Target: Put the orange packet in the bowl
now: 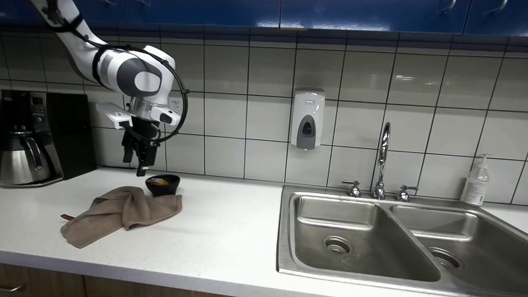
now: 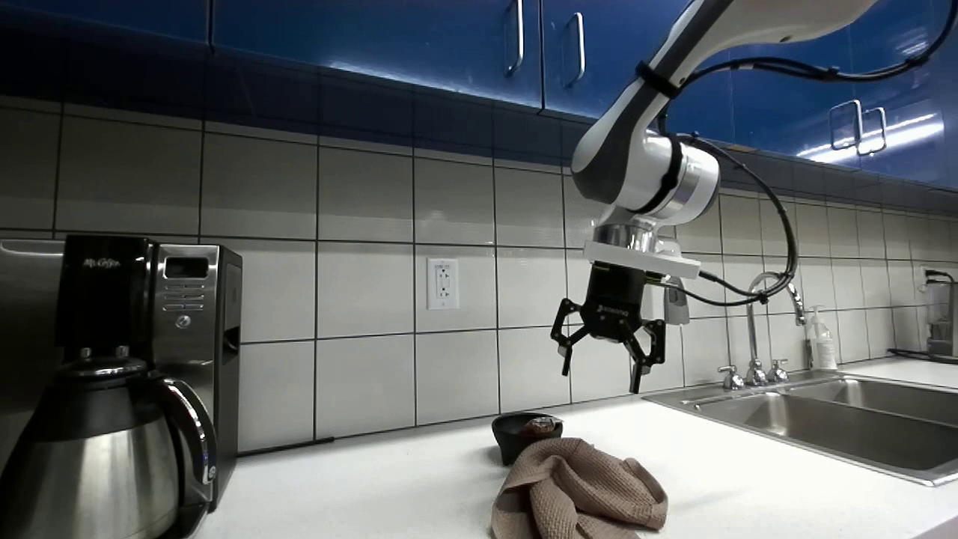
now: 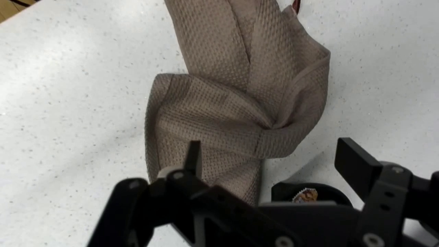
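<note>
The hand (image 2: 601,373) hangs above the white table (image 1: 231,222), its fingers (image 3: 356,163) spread well apart with nothing between them. Below it, left of centre in an exterior view, a black bowl (image 1: 163,189) has the orange packet (image 3: 307,194) inside, so I judge the placing done. The packet should be light, its thin wrapper crinkly and slippery, its contents perhaps easily crushed; if it needed lifting out, a gentle pinch on the serrated edge would suit. That edge and the orange print come out clearest in the wrist view, lower right, where the hand itself hides part of the bowl; both exterior views give the bowl's outer wall instead. Just beside the bowl lies a crumpled brown towel (image 1: 123,210). At its left end pokes out something dark red (image 1: 67,217), too little showing to name; the wrist view has it at the top, and I can also find it in an exterior view with the coffee maker (image 2: 184,329) at left.
</note>
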Controlling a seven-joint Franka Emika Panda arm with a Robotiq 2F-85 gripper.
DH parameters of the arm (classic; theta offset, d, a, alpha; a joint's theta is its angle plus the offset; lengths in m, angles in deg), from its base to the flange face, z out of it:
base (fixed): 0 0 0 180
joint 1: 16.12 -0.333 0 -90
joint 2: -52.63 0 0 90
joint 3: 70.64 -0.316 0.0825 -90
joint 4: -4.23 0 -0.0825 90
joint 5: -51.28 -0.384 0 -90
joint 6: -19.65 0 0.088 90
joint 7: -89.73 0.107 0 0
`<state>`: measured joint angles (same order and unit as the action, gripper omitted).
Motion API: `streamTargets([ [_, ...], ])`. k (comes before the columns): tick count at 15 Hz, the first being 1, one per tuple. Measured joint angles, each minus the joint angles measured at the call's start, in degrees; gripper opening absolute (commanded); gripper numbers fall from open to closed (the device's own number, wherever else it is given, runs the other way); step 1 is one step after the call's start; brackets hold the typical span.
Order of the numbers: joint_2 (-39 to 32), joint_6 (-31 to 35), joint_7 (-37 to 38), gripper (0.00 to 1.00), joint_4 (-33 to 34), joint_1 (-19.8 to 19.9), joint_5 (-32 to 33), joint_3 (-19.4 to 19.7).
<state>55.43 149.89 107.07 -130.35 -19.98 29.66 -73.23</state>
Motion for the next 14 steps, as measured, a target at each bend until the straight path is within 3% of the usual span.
streamTargets([
  [10,27.0,-0.4,-1.5,1.00,-16.7,-2.4,0.0,-0.8],
  [14,33.4,-1.3,-1.5,1.00,-19.7,-2.7,0.0,-0.8],
])
